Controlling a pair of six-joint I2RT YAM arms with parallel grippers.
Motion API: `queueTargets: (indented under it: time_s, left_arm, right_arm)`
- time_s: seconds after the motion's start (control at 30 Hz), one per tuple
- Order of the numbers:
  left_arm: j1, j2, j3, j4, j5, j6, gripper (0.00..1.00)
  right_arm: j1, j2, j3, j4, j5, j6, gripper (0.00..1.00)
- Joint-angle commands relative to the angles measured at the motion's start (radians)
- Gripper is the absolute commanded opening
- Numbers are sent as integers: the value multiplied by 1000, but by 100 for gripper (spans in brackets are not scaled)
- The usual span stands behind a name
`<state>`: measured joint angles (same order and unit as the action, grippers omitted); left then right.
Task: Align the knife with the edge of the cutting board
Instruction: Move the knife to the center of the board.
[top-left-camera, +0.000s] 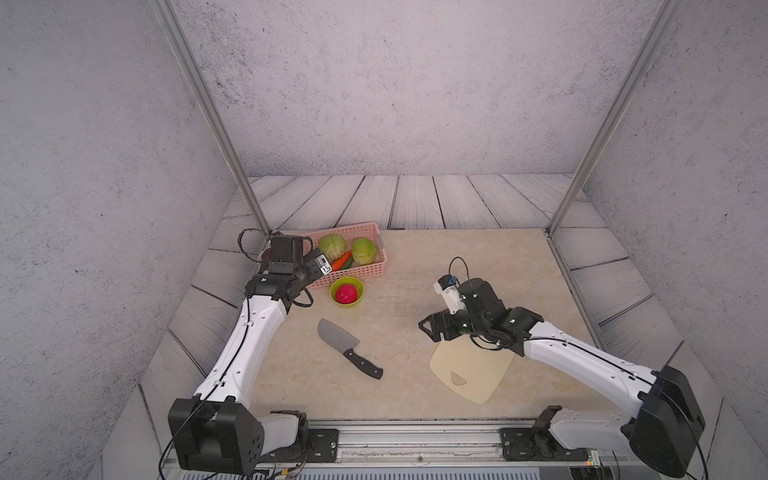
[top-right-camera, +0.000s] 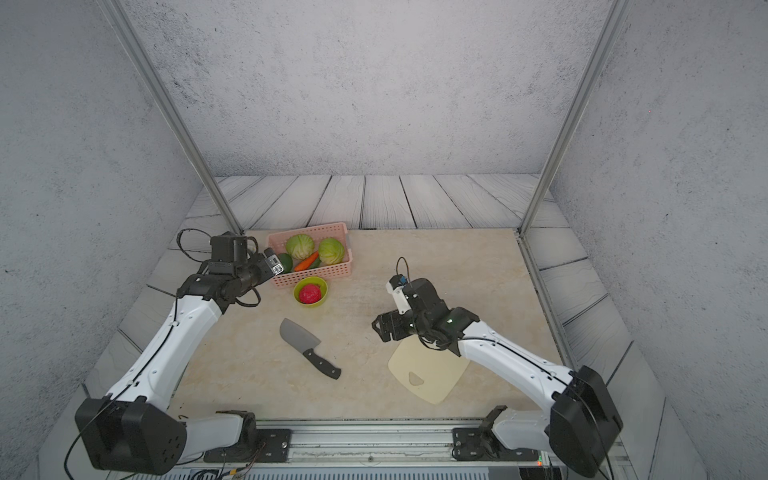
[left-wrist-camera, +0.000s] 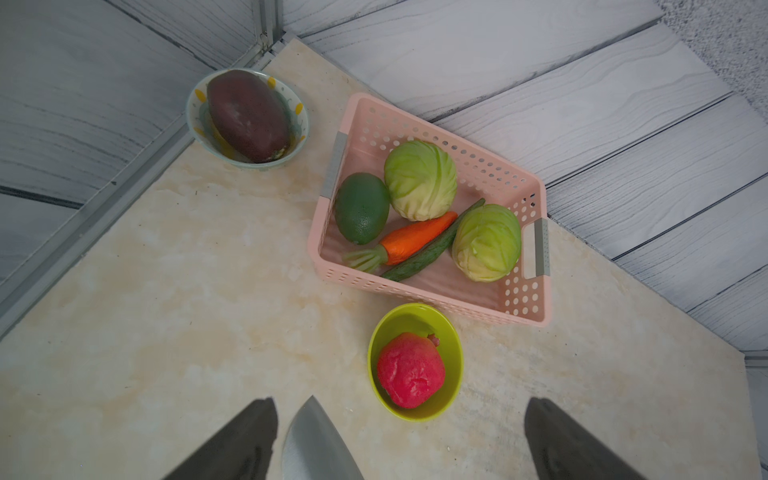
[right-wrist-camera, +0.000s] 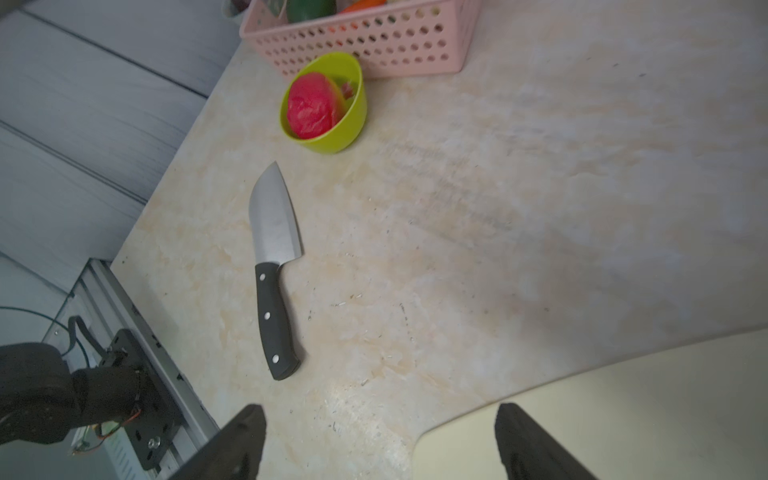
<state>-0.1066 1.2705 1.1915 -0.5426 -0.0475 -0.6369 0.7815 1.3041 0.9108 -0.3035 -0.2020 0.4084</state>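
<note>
The knife (top-left-camera: 349, 350) (top-right-camera: 309, 349) (right-wrist-camera: 274, 266) lies flat on the beige tabletop, its grey blade toward the back left and its black handle toward the front right. To its right, apart from it, the cream cutting board (top-left-camera: 478, 365) (top-right-camera: 432, 374) lies skewed, with its far end under my right arm. My right gripper (top-left-camera: 428, 330) (right-wrist-camera: 380, 409) is open and empty above the board's far left corner (right-wrist-camera: 582, 399). My left gripper (left-wrist-camera: 401, 405) is open and empty, high up by the basket. Only the blade tip (left-wrist-camera: 316, 444) shows in the left wrist view.
A pink basket (top-left-camera: 357, 276) holding cabbages, a carrot and other vegetables stands at the back left. In front of it is a green bowl (top-left-camera: 333, 291) with a red fruit. A white bowl (left-wrist-camera: 195, 104) with a dark purple vegetable sits in the back left corner.
</note>
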Motion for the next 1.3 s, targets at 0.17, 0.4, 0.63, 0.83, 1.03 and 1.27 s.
queueTargets:
  time_s: [0.17, 0.4, 0.63, 0.83, 1.03, 1.27]
  left_arm:
    - [44, -27, 12, -9, 44, -46, 98]
    - [56, -30, 11, -5, 55, -55, 98]
    - [63, -28, 9, -7, 47, -57, 98]
    - [67, -23, 8, -6, 52, -63, 98]
    - [71, -21, 8, -6, 52, -63, 98]
    - [73, -15, 7, -5, 49, -61, 98]
  right_arm:
    - [211, 243, 125, 64, 121, -44, 84]
    - [320, 436, 277, 60, 148, -87, 76]
    - [387, 592, 414, 20, 170, -115, 70]
    - [416, 673, 476, -16, 206, -128, 63]
    - [433, 716, 514, -52, 251, -137, 59]
    - [442, 749, 528, -70, 285, -140, 53]
